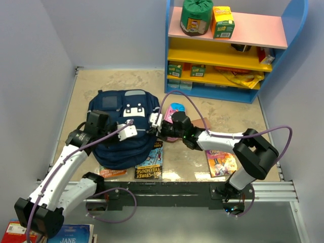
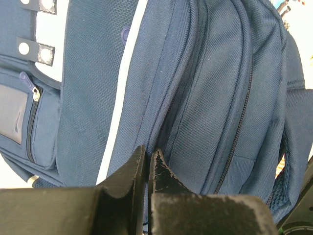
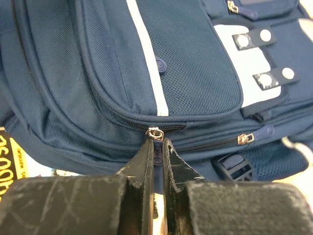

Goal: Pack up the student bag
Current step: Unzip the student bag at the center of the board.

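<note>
A blue shelf unit (image 1: 169, 50) with a pink top board and yellow shelves stands at the table's (image 1: 101, 81) far right corner. Its top holds a round green pack (image 1: 196, 17) beside an orange-and-green carton (image 1: 223, 23), with small green boxes (image 1: 175, 69) and a yellow packet (image 1: 243, 78) on the lower shelf. A pink pencil case (image 1: 176, 109) lies near the table's middle. Along the near edge lie a dark-covered book (image 1: 151, 163), an orange book (image 1: 112, 172) and, towards the right, a colourful book (image 1: 221, 163).
</note>
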